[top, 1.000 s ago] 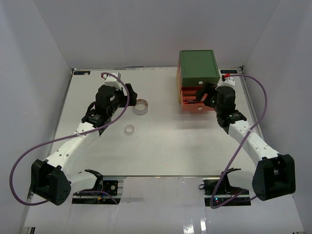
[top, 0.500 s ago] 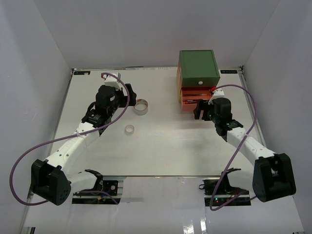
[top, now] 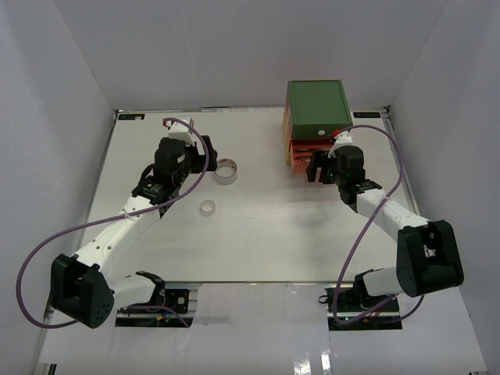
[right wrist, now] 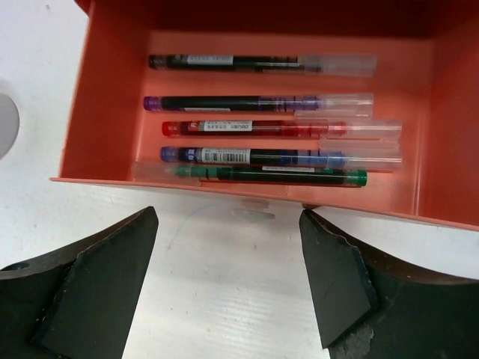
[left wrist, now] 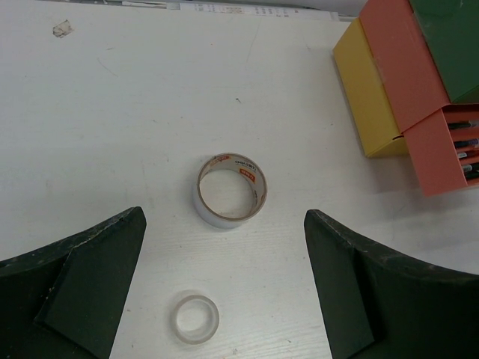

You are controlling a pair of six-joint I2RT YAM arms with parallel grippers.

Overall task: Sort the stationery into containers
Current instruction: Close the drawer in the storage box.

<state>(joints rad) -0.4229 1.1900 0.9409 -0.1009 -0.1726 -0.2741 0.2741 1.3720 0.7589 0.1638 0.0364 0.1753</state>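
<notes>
Pens (right wrist: pixel 258 142) inside open orange drawer (right wrist: pixel 97 120)

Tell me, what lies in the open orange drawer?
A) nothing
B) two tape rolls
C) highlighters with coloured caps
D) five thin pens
D: the right wrist view shows five thin pens lying side by side in the orange drawer.

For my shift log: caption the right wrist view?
Open right claw facing the pulled-out orange drawer holding five pens.
</notes>
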